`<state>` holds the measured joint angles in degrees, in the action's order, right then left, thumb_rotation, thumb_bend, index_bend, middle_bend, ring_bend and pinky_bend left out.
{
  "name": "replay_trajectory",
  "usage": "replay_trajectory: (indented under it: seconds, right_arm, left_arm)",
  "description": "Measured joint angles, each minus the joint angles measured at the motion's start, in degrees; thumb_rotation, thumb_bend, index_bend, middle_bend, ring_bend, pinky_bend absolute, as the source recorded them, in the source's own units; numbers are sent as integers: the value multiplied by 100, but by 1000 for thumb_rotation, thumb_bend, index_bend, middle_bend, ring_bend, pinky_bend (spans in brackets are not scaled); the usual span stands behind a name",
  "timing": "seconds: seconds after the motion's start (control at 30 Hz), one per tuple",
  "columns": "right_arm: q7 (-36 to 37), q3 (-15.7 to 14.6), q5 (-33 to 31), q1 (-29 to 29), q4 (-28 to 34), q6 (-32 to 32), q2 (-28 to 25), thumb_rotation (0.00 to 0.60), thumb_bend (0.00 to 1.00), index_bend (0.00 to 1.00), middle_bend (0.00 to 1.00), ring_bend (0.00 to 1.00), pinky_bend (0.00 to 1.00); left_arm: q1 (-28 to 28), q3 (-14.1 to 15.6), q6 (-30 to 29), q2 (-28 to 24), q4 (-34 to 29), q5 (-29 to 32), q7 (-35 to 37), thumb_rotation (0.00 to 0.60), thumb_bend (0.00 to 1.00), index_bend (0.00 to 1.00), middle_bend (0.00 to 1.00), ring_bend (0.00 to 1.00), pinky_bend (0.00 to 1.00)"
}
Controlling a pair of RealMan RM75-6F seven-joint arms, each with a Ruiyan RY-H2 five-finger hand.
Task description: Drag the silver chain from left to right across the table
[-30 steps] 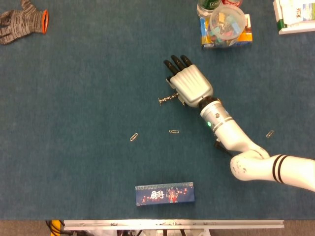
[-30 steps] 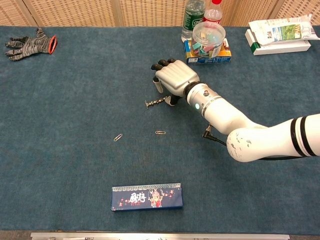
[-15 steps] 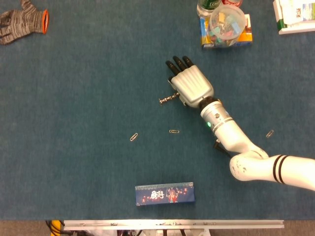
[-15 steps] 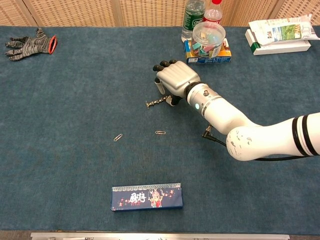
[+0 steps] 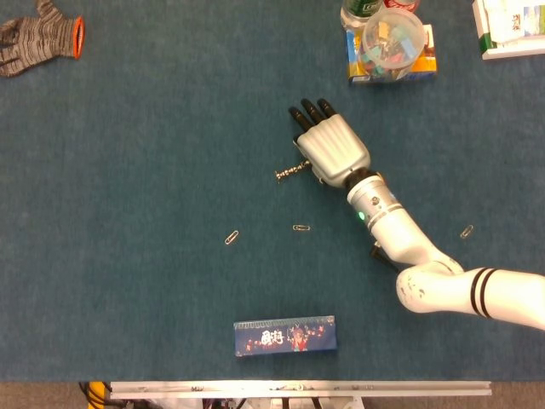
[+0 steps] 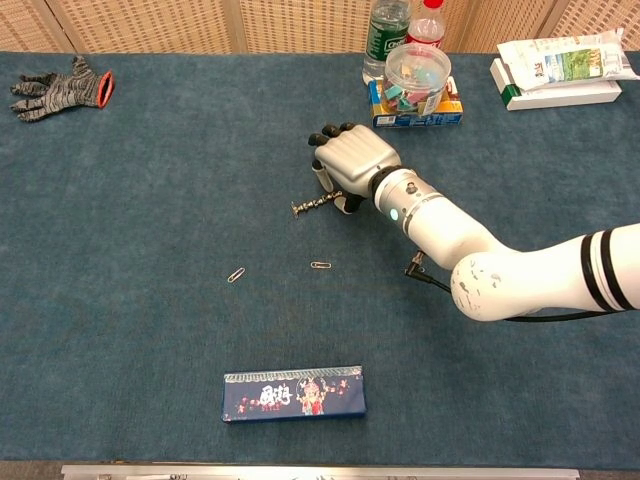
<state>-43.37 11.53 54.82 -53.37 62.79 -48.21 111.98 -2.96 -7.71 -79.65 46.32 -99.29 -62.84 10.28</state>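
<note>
Mid-worktop (image 5: 153, 128), the right hand (image 5: 332, 150) lies palm-down over the chain's (image 5: 289, 173) right end, apparently pinching it, though the grip itself is hidden. The chain sits near centre, so much of the rightward drag looks left to do.

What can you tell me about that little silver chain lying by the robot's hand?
The short silver metal chain looks like small shiny links strung in a nearly straight line on the blue felt-like table cover. It lies flat near the table's middle, tilted slightly. Its left end lies free; its right end disappears under the right hand, near the thumb side, so the grip itself is hidden. Nothing else touches it.
</note>
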Motion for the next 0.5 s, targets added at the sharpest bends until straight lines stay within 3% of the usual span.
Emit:
replay_trajectory:
  seconds: [0.5]
  right_arm:
    - [23,-39,-41,-49,-54,-9,36,600,294,521,105,0,116]
  left_arm:
    - [-1,-2,1,-5,2,15,-4,600,124,553,203,57,7]
